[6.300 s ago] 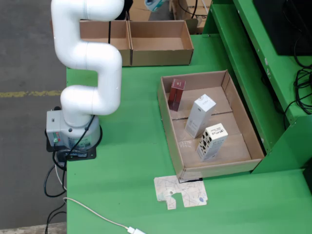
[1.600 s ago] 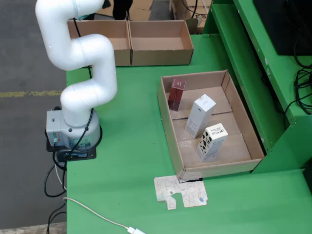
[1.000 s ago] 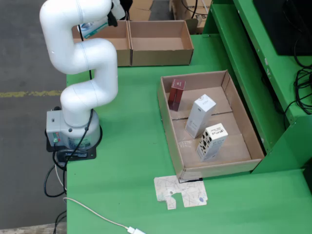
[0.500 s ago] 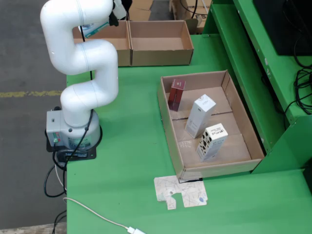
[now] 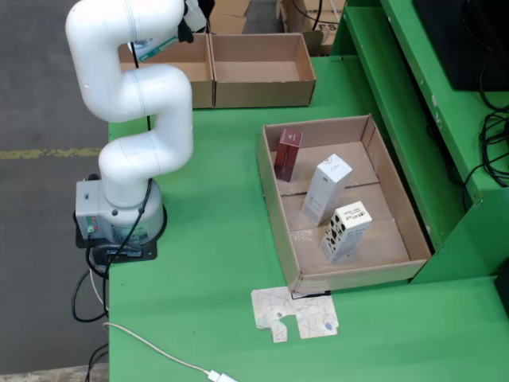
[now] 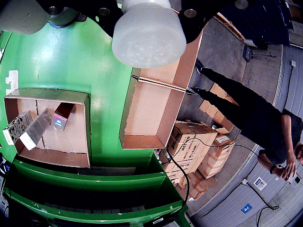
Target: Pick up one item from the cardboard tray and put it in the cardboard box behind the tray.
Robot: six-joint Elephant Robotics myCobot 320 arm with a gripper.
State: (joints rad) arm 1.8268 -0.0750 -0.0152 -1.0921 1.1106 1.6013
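On the green table (image 5: 215, 239) sits one cardboard tray (image 5: 398, 199) holding three small cartons, all standing. From the fixed view, the dark red carton (image 5: 287, 153) is at the far end of the tray, the plain white carton (image 5: 326, 189) leans in the middle, and the white carton with black spots (image 5: 345, 231) is nearest the camera. The three are close together but apart from one another, along the left half of the tray.

Behind the tray, at the far edge of the table, stand two open cardboard boxes side by side and touching: the right box (image 5: 258, 70) and the left box (image 5: 167, 57), which the arm (image 5: 135, 95) partly hides. The inside of the right box shows bare in the camera that rides on the arm.

The white arm rises from its base (image 5: 119, 215) at the left edge of the table and bends up over the left box. Its claw (image 5: 191, 16) is at the top edge of the fixed view, above the left box, with a pale bluish item (image 5: 153, 46) showing just under it. Whether the claw is open or closed on that item cannot be told. In the riding camera a round white part of the robot and black mounting parts fill the top.

One flat scrap of cardboard (image 5: 294, 312) lies on the table in front of the tray. One person in black (image 6: 255, 123) stands beyond the boxes, beside stacked cartons (image 6: 194, 146) on the floor.
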